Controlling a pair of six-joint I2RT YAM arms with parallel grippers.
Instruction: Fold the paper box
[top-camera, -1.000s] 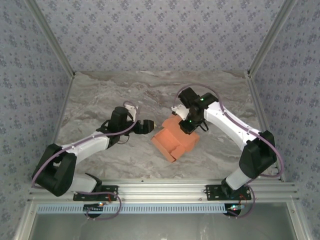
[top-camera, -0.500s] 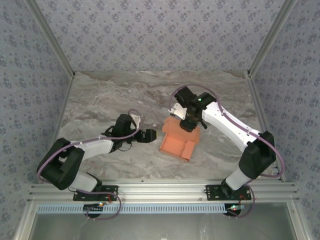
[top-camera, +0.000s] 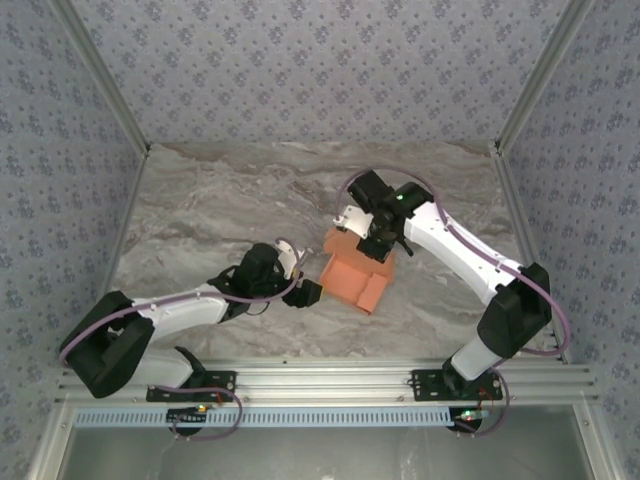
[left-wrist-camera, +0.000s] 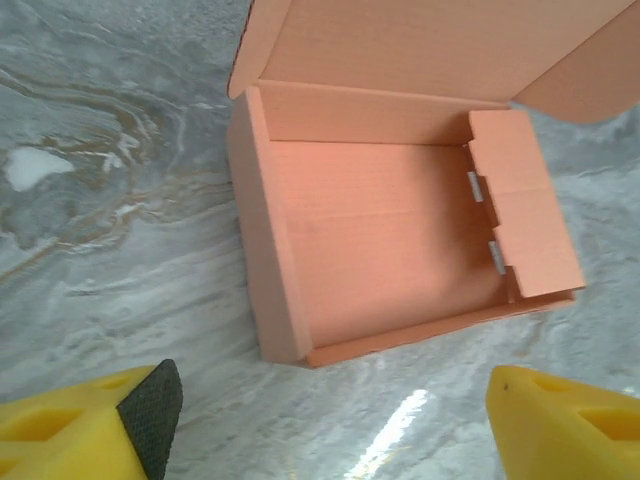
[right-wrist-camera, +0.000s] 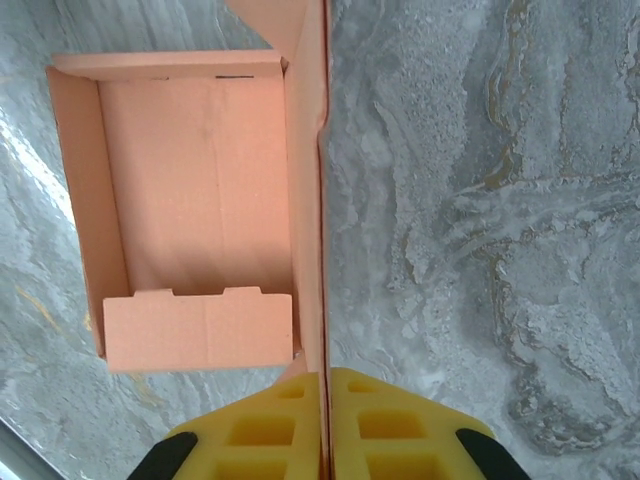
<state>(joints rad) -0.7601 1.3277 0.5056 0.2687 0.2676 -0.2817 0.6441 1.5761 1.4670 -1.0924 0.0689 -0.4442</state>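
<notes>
Orange paper box (top-camera: 355, 282) sits central on the table (top-camera: 200, 215), an open tray, lid flap (left-wrist-camera: 400, 45) upright. The right gripper (top-camera: 380, 243) clamps the flap's edge; the left gripper (top-camera: 310, 292) gapes beside one wall; bare marble surrounds.

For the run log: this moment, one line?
paper box: open | right tool: shut on its lid | left tool: open, off box

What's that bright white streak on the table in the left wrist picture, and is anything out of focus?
Left wrist view: the streak looks like lamp glare on the glossy table; the box is sharp, the left fingers look slightly soft. Top view: even light, only faint shadows beside the box.
</notes>
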